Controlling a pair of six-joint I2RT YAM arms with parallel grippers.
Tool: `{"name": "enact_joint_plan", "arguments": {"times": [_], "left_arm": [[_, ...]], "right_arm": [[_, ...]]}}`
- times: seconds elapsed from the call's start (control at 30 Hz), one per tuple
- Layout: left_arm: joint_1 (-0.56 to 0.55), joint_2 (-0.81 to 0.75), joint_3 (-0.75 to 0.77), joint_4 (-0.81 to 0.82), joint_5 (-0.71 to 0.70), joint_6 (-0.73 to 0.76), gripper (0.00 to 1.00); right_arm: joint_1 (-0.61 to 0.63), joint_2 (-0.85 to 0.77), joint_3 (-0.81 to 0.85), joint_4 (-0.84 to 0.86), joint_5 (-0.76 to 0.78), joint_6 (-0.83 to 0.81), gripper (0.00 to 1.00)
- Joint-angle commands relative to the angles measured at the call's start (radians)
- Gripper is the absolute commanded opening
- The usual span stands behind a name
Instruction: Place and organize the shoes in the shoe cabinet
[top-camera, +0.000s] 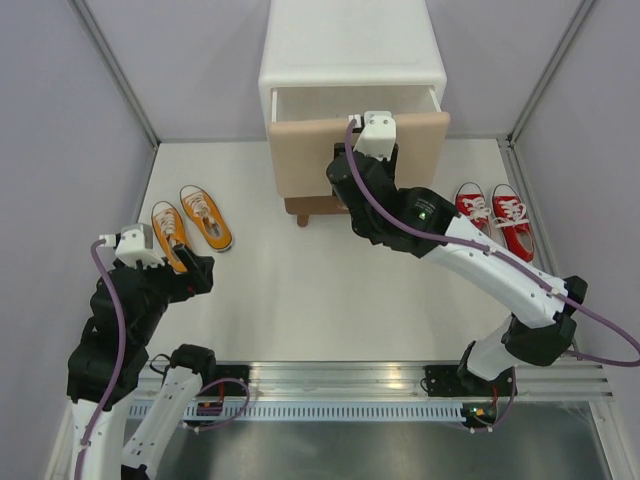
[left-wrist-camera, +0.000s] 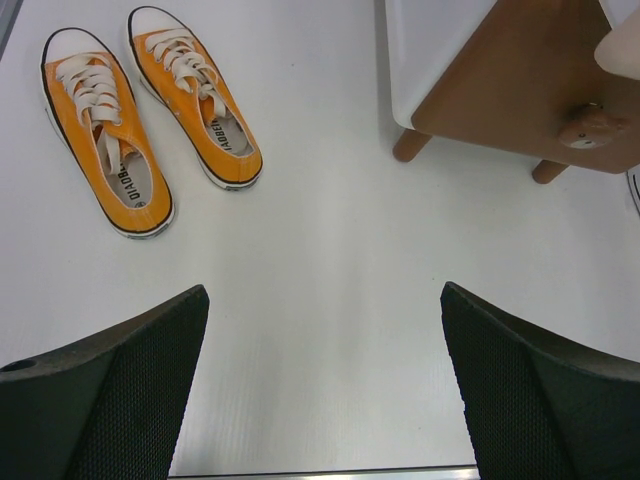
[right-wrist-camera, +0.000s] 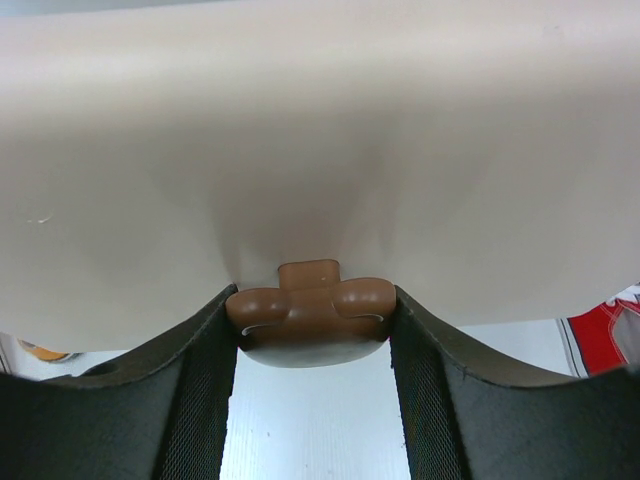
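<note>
Claw at the drawer: right claw (right-wrist-camera: 312, 335), its two fingers pressed against either flank of the bear-shaped knob (right-wrist-camera: 312, 305), pinching it.
Knob mount: low and central on the beige upper drawer front (right-wrist-camera: 320, 130), which fills the wrist view above the claw.
Drawer position: front stands forward of the shoe cabinet (top-camera: 350, 50), with a strip of white interior showing behind it; judged part-way open.
Axis of pull: the drawer slides straight toward the arm bases, and the claw lies on that line. The coming move calls for a draw along it without sideways drift.
Lower drawer: brown lower drawer front (left-wrist-camera: 520, 80) appears flush with the cabinet body, and no claw touches the lower knob (left-wrist-camera: 590, 128).
Idle claw: left claw (left-wrist-camera: 322, 300), fingers spread wide, holding nothing, above bare worktop (top-camera: 300, 290).
Orange shoes (top-camera: 205, 217): side by side on the worktop, left of the cabinet, ahead and left of the left claw; toes point away from the bases, long axes nearly parallel.
Red shoes (top-camera: 512, 222): side by side on the worktop, right of the cabinet, just beside the right forearm.
Nearer arm: left for the orange pair, right for the red; the right is occupied at the knob.
Progress: all four shoes lie outside the cabinet.
</note>
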Motion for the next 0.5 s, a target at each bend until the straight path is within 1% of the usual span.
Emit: {"name": "enact_joint_plan", "arguments": {"times": [0.0, 0.1, 0.3, 0.47], "left_arm": [[-0.002, 0.018, 0.015, 0.001, -0.016, -0.035, 1.00], [-0.002, 0.024, 0.021, 0.001, -0.018, -0.041, 1.00], [-0.002, 0.035, 0.031, 0.006, -0.021, -0.045, 1.00], [-0.004, 0.037, 0.032, 0.006, -0.022, -0.047, 1.00]], "right_arm": [[0.061, -0.061, -0.029, -0.094, 0.050, 0.127, 0.15], [0.113, -0.080, -0.051, -0.117, 0.080, 0.152, 0.15], [0.216, -0.086, -0.062, -0.209, 0.147, 0.254, 0.15], [0.286, -0.106, -0.074, -0.241, 0.192, 0.316, 0.16]]}}
